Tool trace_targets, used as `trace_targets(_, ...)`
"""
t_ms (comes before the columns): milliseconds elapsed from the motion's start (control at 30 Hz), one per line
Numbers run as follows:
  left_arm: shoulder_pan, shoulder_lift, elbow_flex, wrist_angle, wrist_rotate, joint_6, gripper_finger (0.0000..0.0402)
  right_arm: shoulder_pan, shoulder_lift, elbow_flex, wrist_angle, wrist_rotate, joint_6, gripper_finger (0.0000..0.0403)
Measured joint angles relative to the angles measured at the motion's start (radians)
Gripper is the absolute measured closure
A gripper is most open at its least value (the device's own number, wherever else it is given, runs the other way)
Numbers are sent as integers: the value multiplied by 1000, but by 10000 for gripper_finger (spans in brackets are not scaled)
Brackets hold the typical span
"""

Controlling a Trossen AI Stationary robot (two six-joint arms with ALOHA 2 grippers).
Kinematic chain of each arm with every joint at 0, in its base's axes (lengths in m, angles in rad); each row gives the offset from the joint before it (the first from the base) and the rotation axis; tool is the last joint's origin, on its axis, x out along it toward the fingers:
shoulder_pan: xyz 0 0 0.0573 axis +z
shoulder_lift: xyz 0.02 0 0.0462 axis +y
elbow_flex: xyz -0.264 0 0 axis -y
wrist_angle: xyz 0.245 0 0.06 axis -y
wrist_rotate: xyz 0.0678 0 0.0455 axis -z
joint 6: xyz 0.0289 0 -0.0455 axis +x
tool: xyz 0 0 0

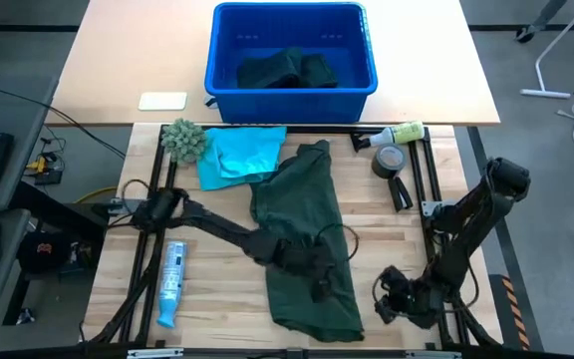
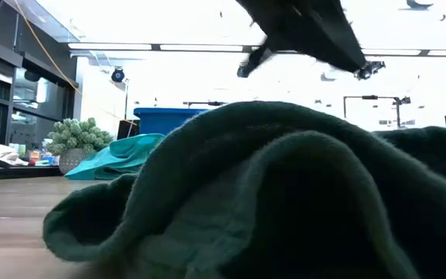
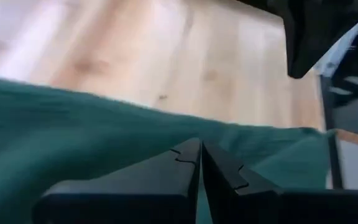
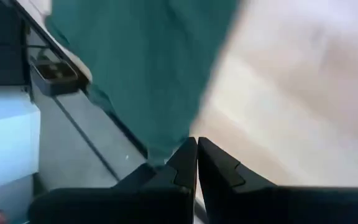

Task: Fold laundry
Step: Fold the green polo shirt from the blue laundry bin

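**Left arm moving over the green garment, nothing gripped**

I'm looking down on a pale wooden table (image 1: 217, 229) with a beige board behind it. A blue plastic bin (image 1: 225, 75) on that board holds another dark green piece (image 1: 285, 70), well beyond both arms.

The large dark green cloth garment (image 1: 307, 214) lies just under my left gripper (image 1: 312, 274), its long axis running from the near edge away toward the bin. The left fingers are pressed together with no cloth pinched between them, as far as I can tell. The smaller turquoise cloth shirt (image 1: 237, 155) sits beyond, touching the green garment's far end.

My right gripper (image 1: 392, 299) is likewise closed and empty, off the garment's near corner. The left arm is nearer, so I judge it makes the first pinch.
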Motion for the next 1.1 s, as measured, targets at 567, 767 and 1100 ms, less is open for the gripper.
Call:
trace_targets(567, -455, -85, -148, -223, -176, -1105, 402, -197, -60, 0, -65, -250, -496, 403)
trace_targets(767, -560, -86, -171, -411, -133, -1539, 387, -160, -60, 0, -183, -266, -404, 394)
trace_targets(1100, -453, -86, -342, -205, 136, -1503, 266, -114, -60, 0, -113, -264, -161, 280)
